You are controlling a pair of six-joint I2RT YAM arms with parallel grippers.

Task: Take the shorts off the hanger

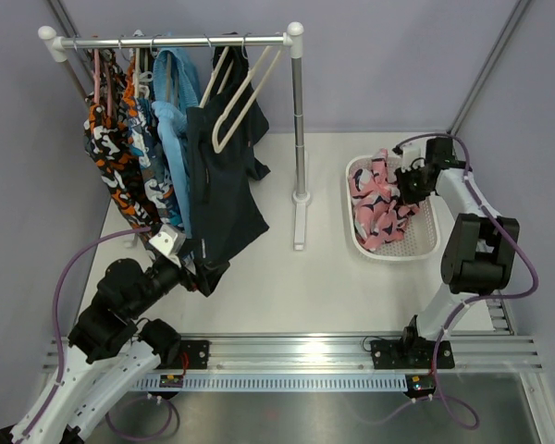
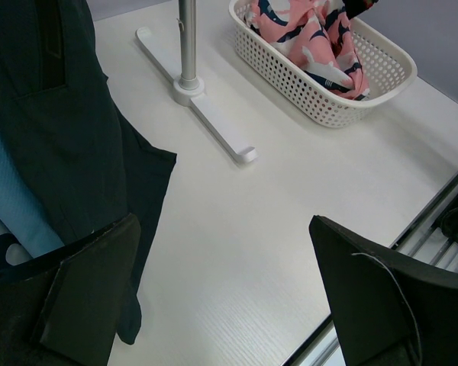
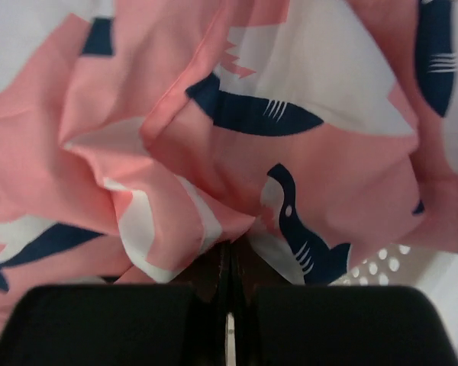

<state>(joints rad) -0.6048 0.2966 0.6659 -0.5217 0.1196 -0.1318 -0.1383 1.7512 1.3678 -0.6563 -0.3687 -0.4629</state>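
Note:
The pink shorts point(image 1: 375, 208) with navy and white print lie bunched in the white basket point(image 1: 416, 252); they also show in the left wrist view point(image 2: 305, 38). My right gripper point(image 1: 409, 190) is over the basket's right side, shut on a fold of the shorts point(image 3: 252, 114), jaws pressed together point(image 3: 230, 259). The cream hanger point(image 1: 240, 97) hangs bare on the rail, in front of the navy garment point(image 1: 217, 194). My left gripper point(image 1: 199, 273) is open and empty point(image 2: 221, 290), low by the navy garment's hem point(image 2: 69, 137).
The rack's rail point(image 1: 176, 41) carries several garments on hangers, with an orange-black-white one point(image 1: 111, 157) at the left. The rack's post and foot point(image 1: 300, 199) stand between the clothes and the basket point(image 2: 366, 99). The foot also shows in the left wrist view point(image 2: 214, 122).

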